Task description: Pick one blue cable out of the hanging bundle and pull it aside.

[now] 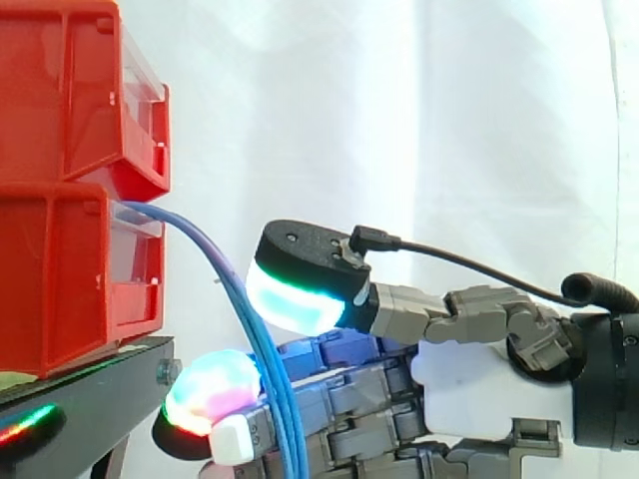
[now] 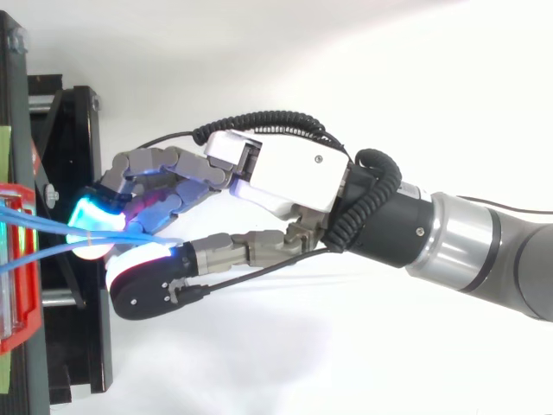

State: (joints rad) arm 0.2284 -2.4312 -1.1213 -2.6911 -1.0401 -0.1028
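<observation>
A white curtain (image 1: 449,120) backs the scene. Two red bins (image 1: 70,100) sit stacked on a black stand (image 1: 90,399) at the left. The arm (image 2: 484,251) reaches in from the right, ending in the hand (image 2: 294,177), whose fingers are bent toward the thumb but set apart from it, gripping nothing. The blue cables (image 1: 225,269) spill from the lower bin's front and hang down in a tight bundle, passing between the cyan-green thumb pad (image 1: 290,294) and the pink-green fingertips (image 1: 210,389), just beside both.
</observation>
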